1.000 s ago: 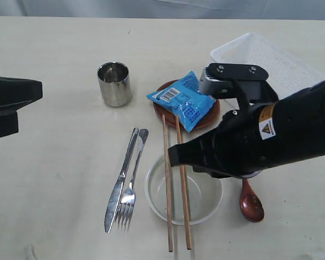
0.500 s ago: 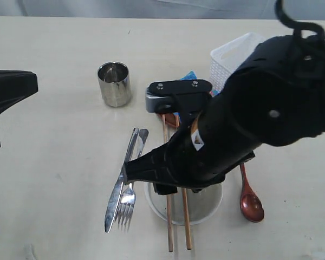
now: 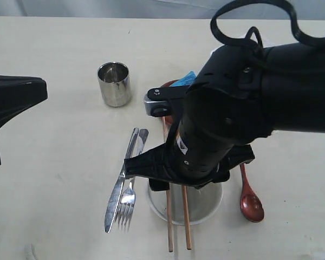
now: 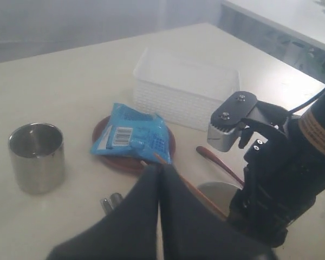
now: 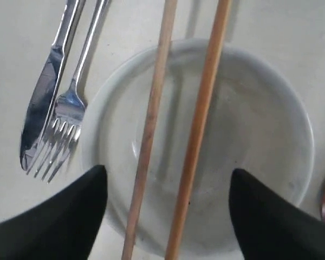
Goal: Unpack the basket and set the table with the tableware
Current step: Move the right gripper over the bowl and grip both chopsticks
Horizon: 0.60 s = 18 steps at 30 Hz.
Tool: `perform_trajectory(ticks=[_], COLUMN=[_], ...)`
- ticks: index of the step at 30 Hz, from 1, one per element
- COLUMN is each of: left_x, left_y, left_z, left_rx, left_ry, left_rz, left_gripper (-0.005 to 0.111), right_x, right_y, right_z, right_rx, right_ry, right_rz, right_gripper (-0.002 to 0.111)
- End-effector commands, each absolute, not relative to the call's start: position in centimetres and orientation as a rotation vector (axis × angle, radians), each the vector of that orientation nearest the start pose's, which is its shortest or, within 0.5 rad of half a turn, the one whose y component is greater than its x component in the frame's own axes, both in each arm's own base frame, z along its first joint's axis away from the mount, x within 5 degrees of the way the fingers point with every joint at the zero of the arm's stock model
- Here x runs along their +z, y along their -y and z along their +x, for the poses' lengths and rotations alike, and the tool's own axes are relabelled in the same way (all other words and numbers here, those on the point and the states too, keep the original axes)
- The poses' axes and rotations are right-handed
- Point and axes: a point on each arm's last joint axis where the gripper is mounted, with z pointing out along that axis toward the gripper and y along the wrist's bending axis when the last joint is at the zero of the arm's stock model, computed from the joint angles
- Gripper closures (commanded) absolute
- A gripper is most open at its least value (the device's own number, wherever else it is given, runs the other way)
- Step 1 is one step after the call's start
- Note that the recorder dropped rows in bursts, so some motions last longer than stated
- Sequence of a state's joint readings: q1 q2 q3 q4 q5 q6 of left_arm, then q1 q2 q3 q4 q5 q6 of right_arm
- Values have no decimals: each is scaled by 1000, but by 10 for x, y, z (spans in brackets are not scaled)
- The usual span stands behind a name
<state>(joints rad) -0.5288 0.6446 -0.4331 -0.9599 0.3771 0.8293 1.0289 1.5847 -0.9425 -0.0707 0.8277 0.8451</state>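
Right gripper (image 5: 167, 170) wide over bowl (image 5: 254, 135), straddling chopsticks (image 5: 150, 119); apparently not touching.

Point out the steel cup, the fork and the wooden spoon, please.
steel cup (image 3: 114, 88): exterior view, side wall.
fork (image 5: 69, 107): right wrist view, head above tines.
wooden spoon (image 3: 251, 206): exterior view, spoon bowl.

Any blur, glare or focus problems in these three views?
Exterior view: evenly lit, sharp, though the right arm blocks much of the middle. Left wrist view: hazy and soft, the steel cup included. Right wrist view: bowl and chopsticks slightly soft, dark jaws out of focus.
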Motion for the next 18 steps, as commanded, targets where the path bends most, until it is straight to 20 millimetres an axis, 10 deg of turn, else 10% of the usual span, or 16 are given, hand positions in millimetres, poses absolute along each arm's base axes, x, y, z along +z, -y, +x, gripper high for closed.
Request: perform_trajectory(ticks=[1, 18], left_x=[288, 288], left_y=[90, 92], left_z=[98, 96], left_rx=[-714, -736], left_ry=[-1847, -1847], left_rz=[622, 632], left_gripper=[107, 107], right_x=[203, 166], right_y=[-241, -252], right_z=[153, 161], right_rx=[153, 63], right_ry=[-2949, -2983], right_rz=[-335, -301], right_gripper=[44, 46])
